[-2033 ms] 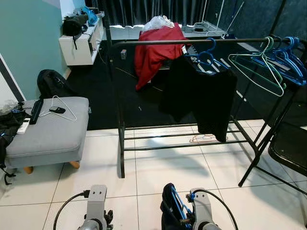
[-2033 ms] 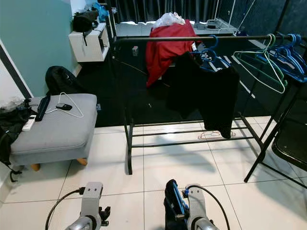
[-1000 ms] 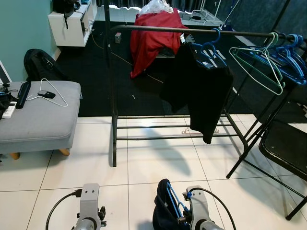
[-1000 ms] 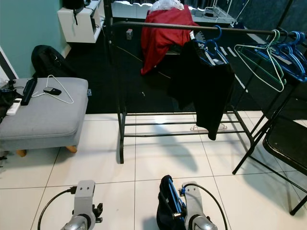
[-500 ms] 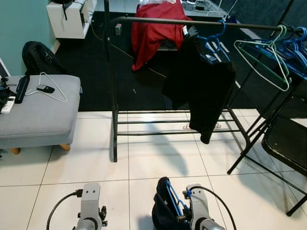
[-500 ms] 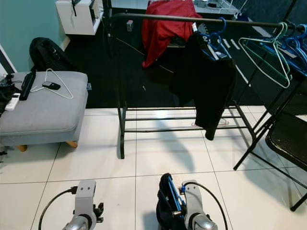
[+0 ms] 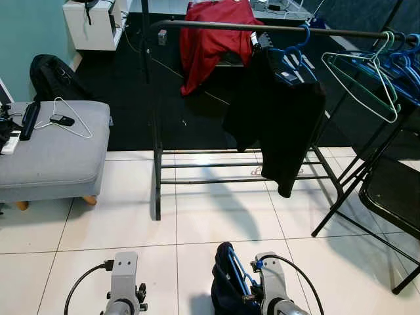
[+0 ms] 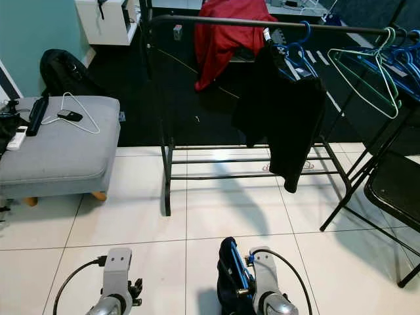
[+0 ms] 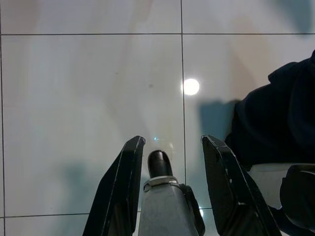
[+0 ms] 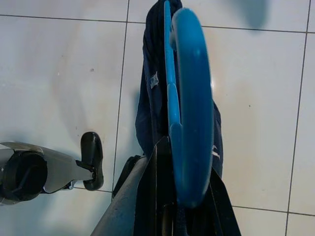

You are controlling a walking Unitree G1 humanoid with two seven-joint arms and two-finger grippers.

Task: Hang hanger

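The clothes rack [image 7: 157, 125] stands ahead of the right gripper [image 10: 170, 216], beyond the floor tiles [image 7: 197, 230]. An ottoman [image 7: 56, 154] sits ahead to its left, a folding chair [image 7: 387, 197] to its right.

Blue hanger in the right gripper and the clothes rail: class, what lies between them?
In the left eye view, bare white floor tiles separate the blue hanger in the right gripper from the clothes rail.

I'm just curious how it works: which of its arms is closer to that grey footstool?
Left. The left gripper hangs low on the grey footstool's side; the right gripper, holding the blue hanger, is farther across.
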